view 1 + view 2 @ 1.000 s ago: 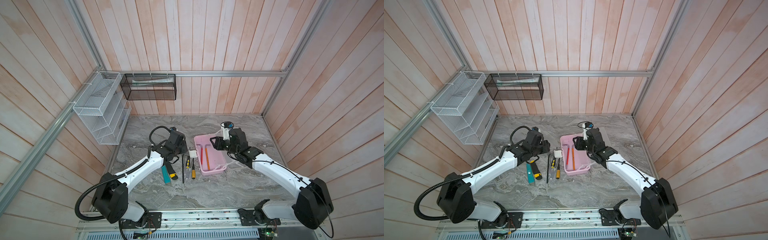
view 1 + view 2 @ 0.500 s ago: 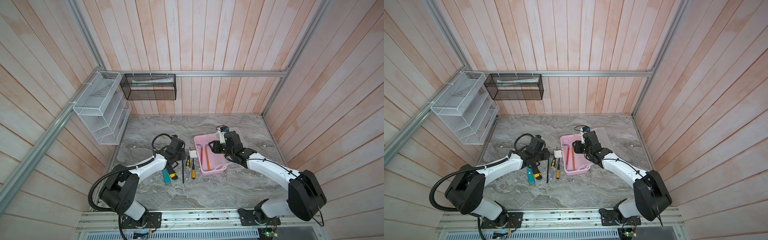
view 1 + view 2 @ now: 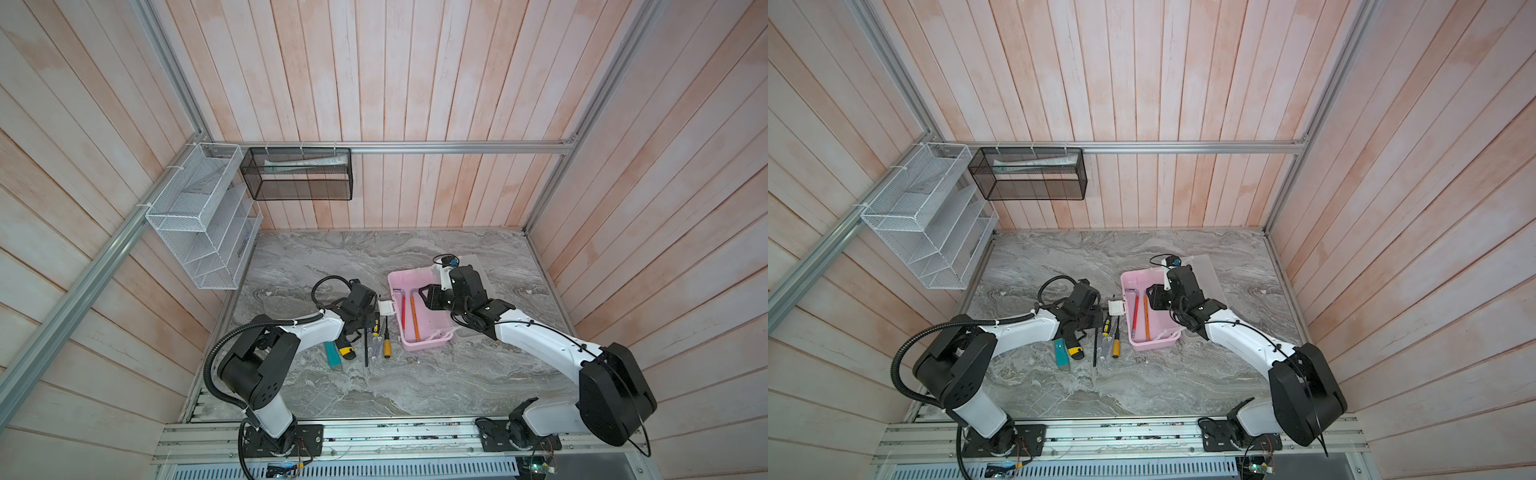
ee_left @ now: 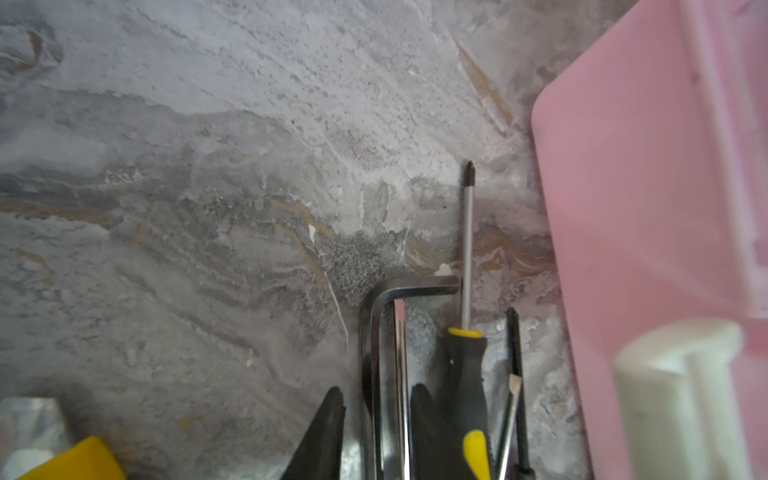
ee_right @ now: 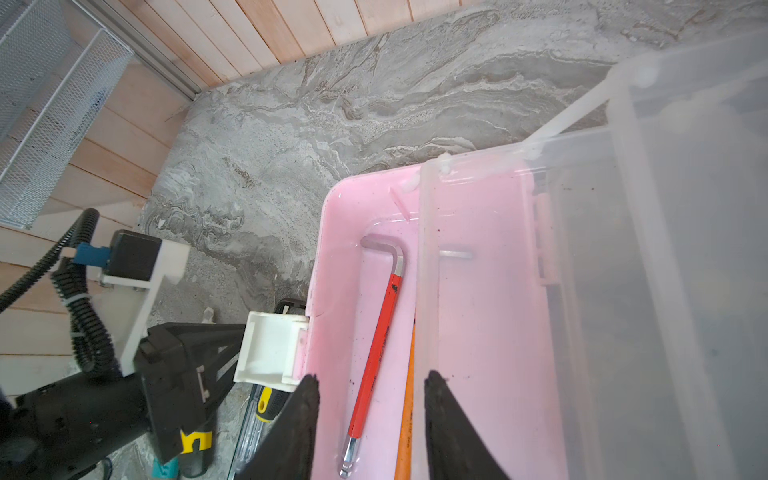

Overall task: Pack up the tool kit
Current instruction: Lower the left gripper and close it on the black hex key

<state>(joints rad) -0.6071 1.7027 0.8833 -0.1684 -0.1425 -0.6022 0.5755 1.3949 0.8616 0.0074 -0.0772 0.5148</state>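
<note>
My left claw (image 4: 377, 388) is low over the bench (image 3: 415, 386) left of the case (image 3: 398, 282), fingers either side of a hex key (image 4: 409, 286) and a flat blade (image 4: 400, 332); whether they pinch, I cannot tell. A yellow screwdriver (image 3: 387, 349) lies between hex key and case. My right claw (image 5: 371, 374) hangs open over the case, which sits midway between the bench's side edges, lid (image 5: 665, 249) open to its right. Inside lie a red key (image 5: 374, 349) and an orange tool (image 5: 407, 399)
</note>
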